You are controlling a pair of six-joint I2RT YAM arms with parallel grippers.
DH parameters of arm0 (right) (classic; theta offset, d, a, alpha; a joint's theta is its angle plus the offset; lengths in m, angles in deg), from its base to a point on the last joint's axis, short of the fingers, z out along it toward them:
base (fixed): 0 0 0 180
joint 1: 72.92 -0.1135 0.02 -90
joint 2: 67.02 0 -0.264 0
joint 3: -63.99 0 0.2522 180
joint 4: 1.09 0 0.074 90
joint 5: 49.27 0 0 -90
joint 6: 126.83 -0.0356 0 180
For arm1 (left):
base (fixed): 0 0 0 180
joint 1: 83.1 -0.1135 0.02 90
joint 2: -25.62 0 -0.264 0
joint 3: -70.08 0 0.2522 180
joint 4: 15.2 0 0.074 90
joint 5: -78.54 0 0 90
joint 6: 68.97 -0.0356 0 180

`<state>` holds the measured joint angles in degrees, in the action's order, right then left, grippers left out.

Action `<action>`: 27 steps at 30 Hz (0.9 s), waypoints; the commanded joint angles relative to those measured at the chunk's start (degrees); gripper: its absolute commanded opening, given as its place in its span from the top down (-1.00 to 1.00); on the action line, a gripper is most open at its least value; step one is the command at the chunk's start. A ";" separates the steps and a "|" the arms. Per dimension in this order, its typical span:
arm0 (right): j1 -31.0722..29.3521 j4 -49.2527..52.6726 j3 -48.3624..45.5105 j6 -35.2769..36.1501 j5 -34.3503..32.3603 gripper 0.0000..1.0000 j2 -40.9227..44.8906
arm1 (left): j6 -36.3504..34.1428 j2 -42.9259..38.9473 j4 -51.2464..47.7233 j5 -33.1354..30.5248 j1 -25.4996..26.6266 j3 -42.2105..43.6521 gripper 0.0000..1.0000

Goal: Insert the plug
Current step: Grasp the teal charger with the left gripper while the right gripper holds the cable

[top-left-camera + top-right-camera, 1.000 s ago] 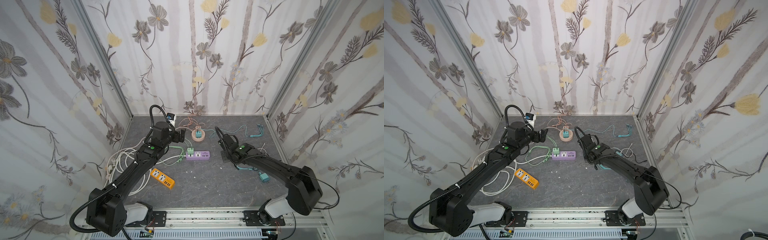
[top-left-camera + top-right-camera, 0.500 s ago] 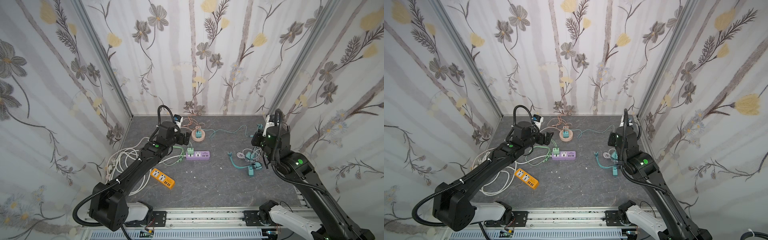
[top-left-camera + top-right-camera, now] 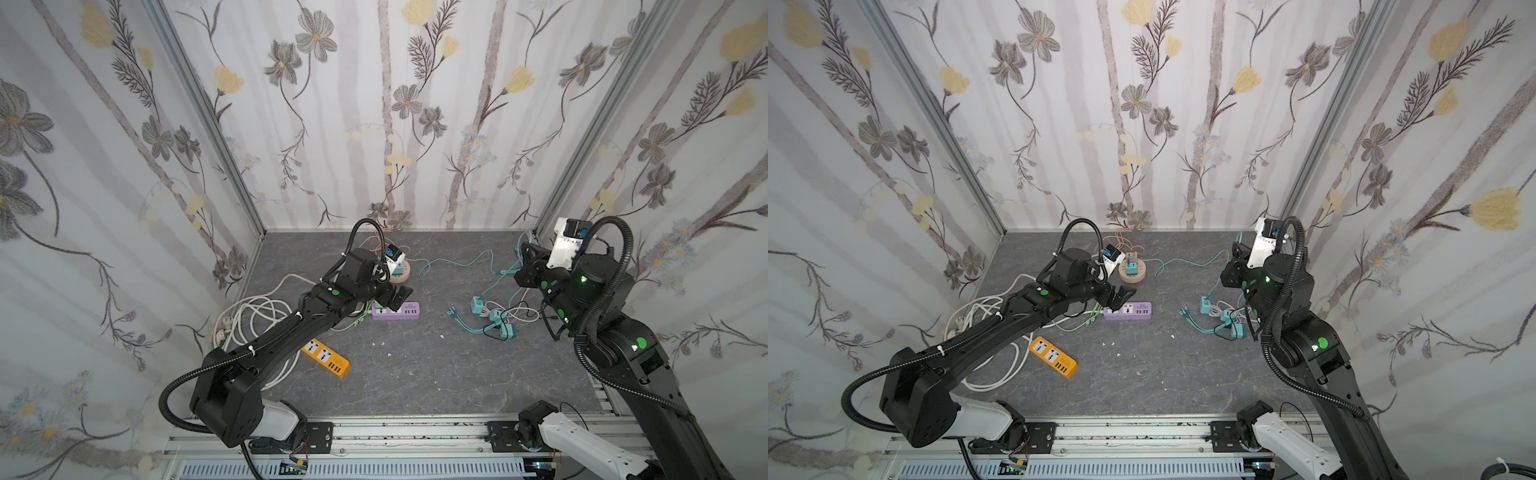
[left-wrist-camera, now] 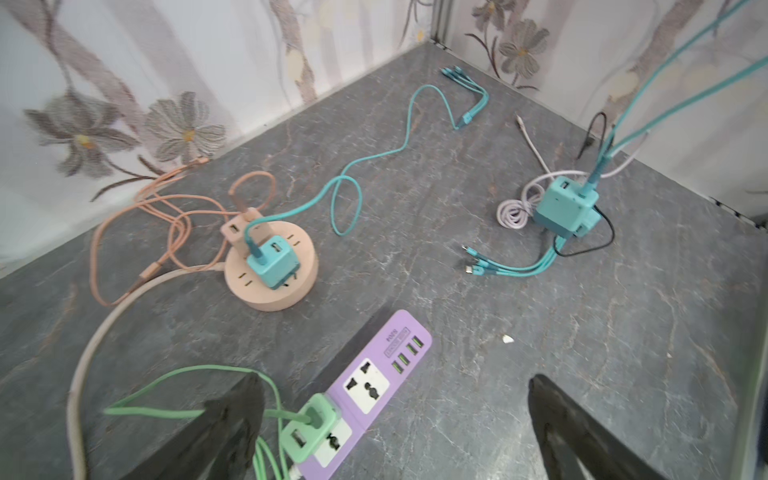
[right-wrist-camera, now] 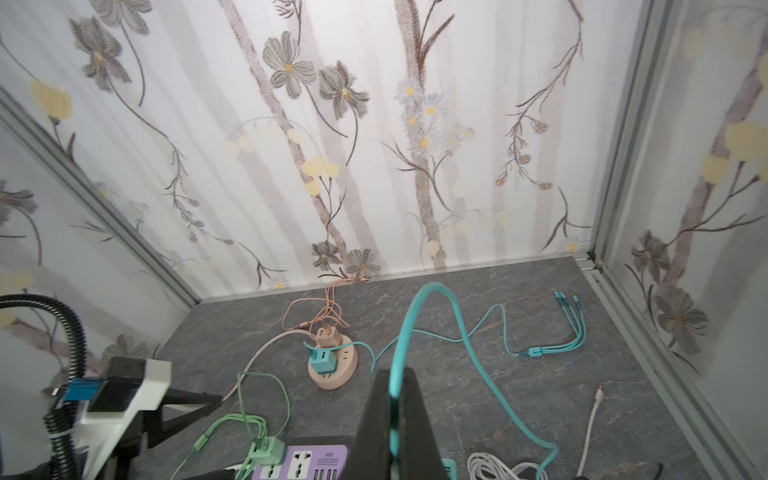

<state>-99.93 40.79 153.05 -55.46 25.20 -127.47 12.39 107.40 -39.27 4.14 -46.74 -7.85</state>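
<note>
The grey tabletop (image 3: 415,374) carries all the gear. Over the purple power strip (image 3: 399,312) hangs the left gripper (image 4: 395,390), its fingers spread wide and holding nothing. The strip has 1 green charger (image 4: 309,428) seated at its end and 1 universal socket (image 4: 365,386) plainly free. The right gripper (image 5: 392,374) is pinched tight on a teal cable (image 5: 415,316), which leads to a loose teal charger (image 4: 565,208) among cables at the right, well apart from the strip. I judge that insertion has not begun: the charger must be carried over, aligned and pressed in.
</note>
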 commanded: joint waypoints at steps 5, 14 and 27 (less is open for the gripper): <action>-2.69 -3.12 -0.26 -3.76 14.86 1.00 -3.41 | -1.98 0.87 -0.06 3.56 1.02 -0.20 -1.00; -4.24 -9.82 -6.11 -11.95 21.24 1.00 -2.22 | -2.61 0.05 -1.43 4.74 1.01 0.69 -1.00; 13.32 -8.87 -29.22 -24.26 16.69 1.00 2.16 | -5.04 5.86 -7.19 4.18 4.25 -2.24 -1.00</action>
<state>-88.65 33.47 125.91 -76.49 42.23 -124.91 9.09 112.01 -44.36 8.81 -43.40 -8.89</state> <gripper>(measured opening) 0.050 0.997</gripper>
